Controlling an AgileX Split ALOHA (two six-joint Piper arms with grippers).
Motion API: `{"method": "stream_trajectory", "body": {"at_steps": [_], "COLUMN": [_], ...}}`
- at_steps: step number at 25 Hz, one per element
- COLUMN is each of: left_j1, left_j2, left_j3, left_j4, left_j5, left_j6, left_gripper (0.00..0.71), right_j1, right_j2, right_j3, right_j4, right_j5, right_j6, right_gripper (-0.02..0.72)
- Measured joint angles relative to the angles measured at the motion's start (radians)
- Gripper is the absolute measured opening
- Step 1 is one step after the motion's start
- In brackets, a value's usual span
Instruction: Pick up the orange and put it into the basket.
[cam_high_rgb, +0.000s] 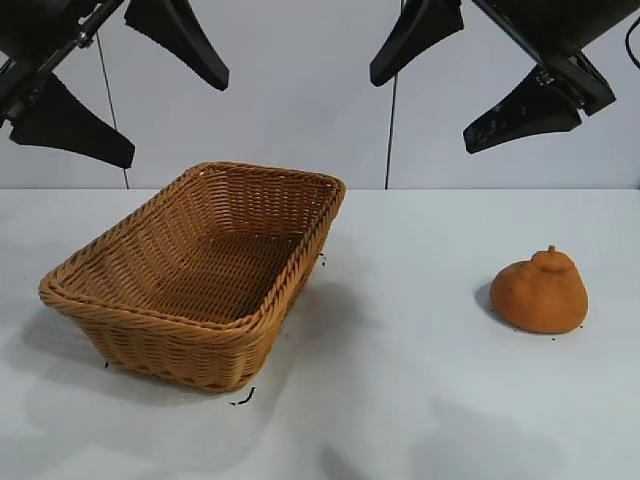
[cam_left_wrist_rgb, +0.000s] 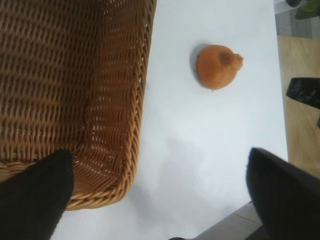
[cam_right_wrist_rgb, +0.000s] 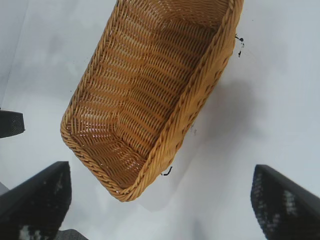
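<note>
Sitting well apart: orange (cam_high_rgb: 540, 292), basket (cam_high_rgb: 120, 345).

Exterior camera is facing the arms level across the white tabletop (cam_high_rgb: 400, 400); both wrist cameras are looking down, sharing the tan woven wicker basket (cam_high_rgb: 200, 350) (cam_left_wrist_rgb: 131, 150) (cam_right_wrist_rgb: 175, 130).

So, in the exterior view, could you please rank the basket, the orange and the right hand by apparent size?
1. Basket, clearly largest.
2-3. Right hand and orange: unsure, because the hand is cropped and may be nearer the camera.
</note>
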Motion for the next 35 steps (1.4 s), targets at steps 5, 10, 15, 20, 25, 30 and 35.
{"method": "stream_trajectory", "body": {"at_steps": [5,10,15,20,25,30,35], "left_j1": [0.0,0.0,-0.001,-0.059,-0.115,-0.162,-0.167], "left_j2": [0.0,-0.017,-0.111,-0.249,-0.293,-0.293,-0.293], "left_j3": [0.0,0.017,0.141,0.291,0.32,0.31,0.303], "left_j4": [0.018,0.046,0.049,0.052,0.061,0.185,0.432], "left_j5": [0.029,0.086,0.066,-0.018,-0.083,-0.106,-0.081], "left_j6": [0.0,-0.027,-0.104,-0.24,-0.406,-0.609,-0.933], "left_gripper": [0.672,0.672,0.672,0.672,0.672,0.672,0.672], "right_j1": [0.0,0.0,0.0,0.0,0.0,0.0,0.0], "right_j2": [0.0,0.0,0.0,0.0,0.0,0.0,0.0], "right_j3": [0.0,0.0,0.0,0.0,0.0,0.0,0.0], "right_j4": [0.0,0.0,0.0,0.0,0.0,0.0,0.0], "right_j5": [0.0,0.0,0.0,-0.001,-0.001,-0.001,-0.001], "right_j6": [0.0,0.0,0.0,0.0,0.0,0.0,0.0], "right_gripper": [0.696,0.696,0.696,0.696,0.696,0.696,0.696]}}
